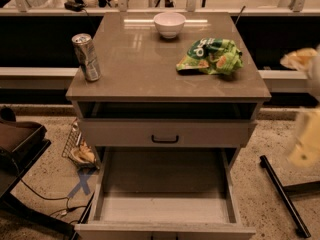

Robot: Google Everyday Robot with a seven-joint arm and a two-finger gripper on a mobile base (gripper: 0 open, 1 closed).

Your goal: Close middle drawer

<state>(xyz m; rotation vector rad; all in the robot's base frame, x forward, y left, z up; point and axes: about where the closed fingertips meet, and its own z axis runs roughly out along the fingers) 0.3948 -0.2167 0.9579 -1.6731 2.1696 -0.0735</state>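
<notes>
In the single camera view, the task is looking barely begun. The middle drawer is standing pulled far out toward the camera at the bottom of the cabinet, its bare inside showing and its front reaching the lower edge of the view. All of the closing push is looking left to do.

The gripper is showing only as a pale shape at the right edge, beside the cabinet and well apart from the drawer. Whether it is open or closed, or holding anything, cannot be told. Nothing is touching the drawer.

By count, one cabinet is standing in view. Two drawer fronts are showing: the upper drawer front, shut, with one black handle, and the pulled-out one below it. Any lower front is lying hidden. On the cabinet top, three things are sitting:
- one can at the left
- one white bowl at the back
- one green snack bag at the right

On the floor, one black bar is lying at the right and one blue tape cross at the left.
</notes>
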